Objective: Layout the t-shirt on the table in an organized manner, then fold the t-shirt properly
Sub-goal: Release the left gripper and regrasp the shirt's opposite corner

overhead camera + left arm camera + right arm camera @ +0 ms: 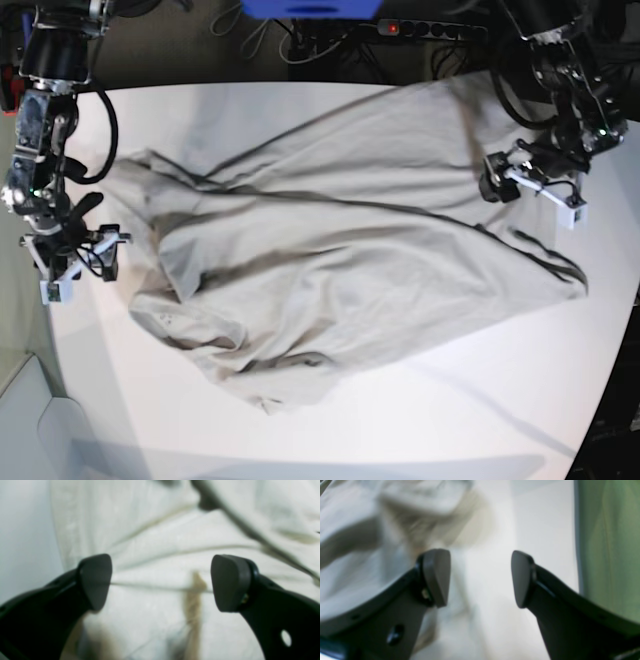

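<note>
The light grey-beige t-shirt (340,250) lies rumpled across the white table (450,400), with folds and creases and one end reaching the far right. My left gripper (500,186) hovers over the shirt's right part. In the left wrist view the left gripper (162,582) stands open, with creased t-shirt (162,542) below it and nothing gripped. My right gripper (85,245) is at the table's left side, just off the shirt's left edge. Its wrist view shows the right gripper (481,577) open over bare table (495,530), with blurred t-shirt (370,542) to its left.
Behind the table's curved far edge lie a power strip (430,28), cables and a blue object (310,8). A green surface (607,542) lies past the table edge in the right wrist view. Bare tabletop spreads along the shirt's near side.
</note>
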